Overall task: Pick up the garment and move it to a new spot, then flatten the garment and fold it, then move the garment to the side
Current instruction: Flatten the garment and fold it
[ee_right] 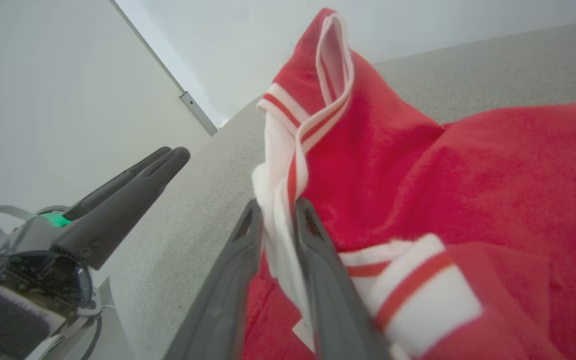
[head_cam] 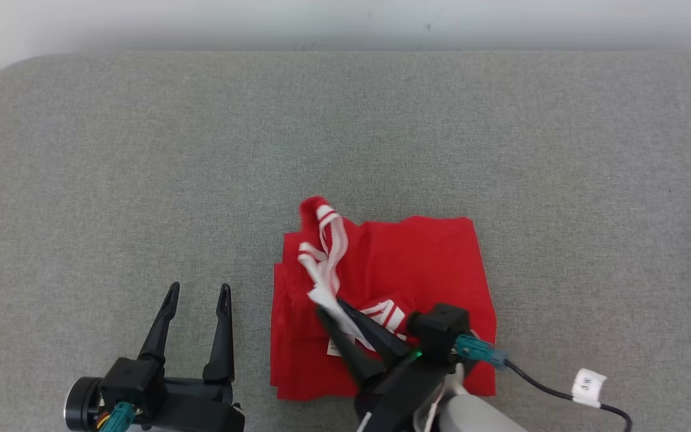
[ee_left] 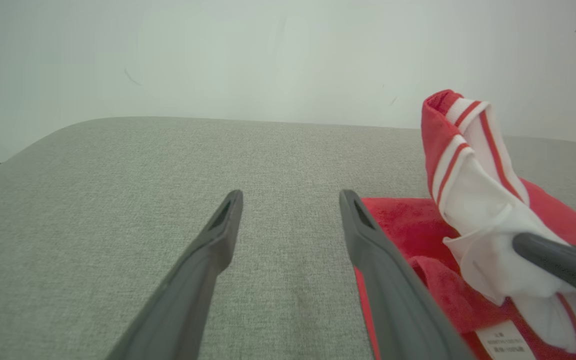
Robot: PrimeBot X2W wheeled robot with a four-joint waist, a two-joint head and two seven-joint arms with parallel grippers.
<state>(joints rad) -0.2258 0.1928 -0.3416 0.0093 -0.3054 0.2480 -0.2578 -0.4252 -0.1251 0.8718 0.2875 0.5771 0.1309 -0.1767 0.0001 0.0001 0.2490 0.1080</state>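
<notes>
While it lies at lower centre on the grey fabric surface (head_cam: 141,150), one red garment with white striped trim (head_cam: 417,264) is pinched by the right gripper (head_cam: 330,307); the left gripper (head_cam: 198,291) is held spread, empty; one white care label (head_cam: 335,347) is illegible.

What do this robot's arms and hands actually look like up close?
The left gripper and right gripper each have two long, dark, tapering fingers with a slot near the tip. A teal plug sits at each wrist; the right one's black cable carries a white tag. The right forearm is pale grey; a small green light shows by its wrist.
</notes>
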